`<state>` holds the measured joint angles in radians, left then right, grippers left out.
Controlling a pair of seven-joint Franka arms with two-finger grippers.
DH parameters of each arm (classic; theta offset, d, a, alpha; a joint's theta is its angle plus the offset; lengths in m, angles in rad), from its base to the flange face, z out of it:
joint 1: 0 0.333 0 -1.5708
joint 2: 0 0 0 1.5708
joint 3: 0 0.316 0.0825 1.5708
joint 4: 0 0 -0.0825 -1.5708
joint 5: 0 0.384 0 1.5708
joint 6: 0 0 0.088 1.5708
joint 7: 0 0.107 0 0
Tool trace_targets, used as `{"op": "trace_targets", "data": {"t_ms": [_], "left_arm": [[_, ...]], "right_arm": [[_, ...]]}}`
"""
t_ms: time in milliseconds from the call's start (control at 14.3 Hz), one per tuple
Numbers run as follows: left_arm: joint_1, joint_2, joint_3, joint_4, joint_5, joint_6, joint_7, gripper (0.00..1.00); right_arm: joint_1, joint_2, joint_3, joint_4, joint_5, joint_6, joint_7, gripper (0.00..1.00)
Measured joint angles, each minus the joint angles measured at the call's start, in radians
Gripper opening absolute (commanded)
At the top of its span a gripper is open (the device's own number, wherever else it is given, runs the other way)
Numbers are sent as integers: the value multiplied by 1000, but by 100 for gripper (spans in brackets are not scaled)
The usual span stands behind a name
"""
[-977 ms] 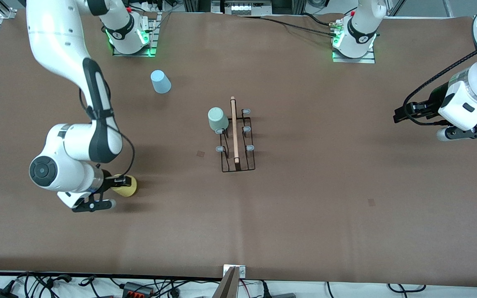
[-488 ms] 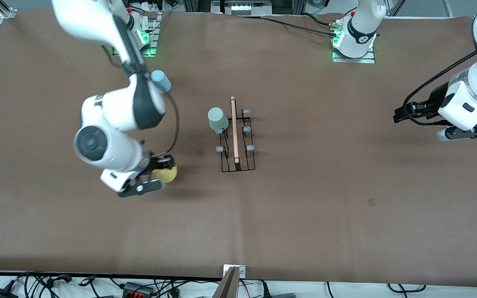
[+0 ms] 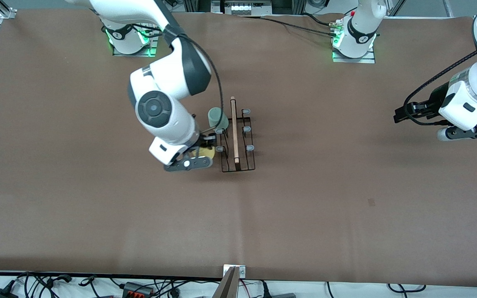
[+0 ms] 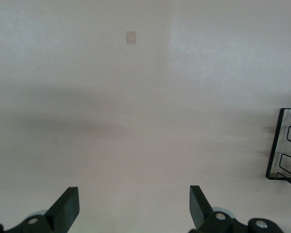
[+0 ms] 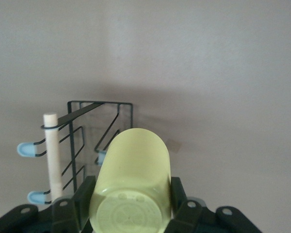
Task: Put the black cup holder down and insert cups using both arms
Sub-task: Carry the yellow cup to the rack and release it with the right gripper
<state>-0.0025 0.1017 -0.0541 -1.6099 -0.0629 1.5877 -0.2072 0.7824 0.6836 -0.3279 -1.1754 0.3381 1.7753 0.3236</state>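
My right gripper (image 3: 203, 154) was clamped on the yellow cup (image 5: 131, 179), one finger on each side of it, and the cup was upside down between them with its base toward my wrist and its open mouth pointing away. I held it just beside the black cup holder (image 3: 237, 138), on the side of that rack toward my right arm's end of the table, close to the pale-tipped peg (image 3: 220, 148) sticking out there. From my right wrist, the rack (image 5: 87, 141) stood just ahead of the cup's mouth, with its wooden rod (image 5: 52, 155) upright-looking in the picture and two blue-grey peg tips beside it. The green cup (image 3: 218, 119) sat upside down on another peg of the same side, just past my right gripper toward the robots' bases. My left gripper (image 4: 131, 211) waited over the bare brown table (image 3: 346, 186) near my left arm's end, well apart from the rack, its fingers (image 4: 67, 208) spread wide with nothing between them; only a corner of the rack (image 4: 284, 145) showed from there.
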Motion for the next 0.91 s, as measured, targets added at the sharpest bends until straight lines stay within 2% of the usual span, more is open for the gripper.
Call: {"op": "trace_targets", "data": {"t_ms": [698, 907], "left_arm": [[6, -2, 9, 14, 0, 3, 0, 100], [6, -2, 8, 14, 37, 3, 1, 100]], "right_arm": [[34, 54, 2, 0, 25, 75, 49, 26], [40, 67, 2, 0, 33, 97, 50, 26]]}}
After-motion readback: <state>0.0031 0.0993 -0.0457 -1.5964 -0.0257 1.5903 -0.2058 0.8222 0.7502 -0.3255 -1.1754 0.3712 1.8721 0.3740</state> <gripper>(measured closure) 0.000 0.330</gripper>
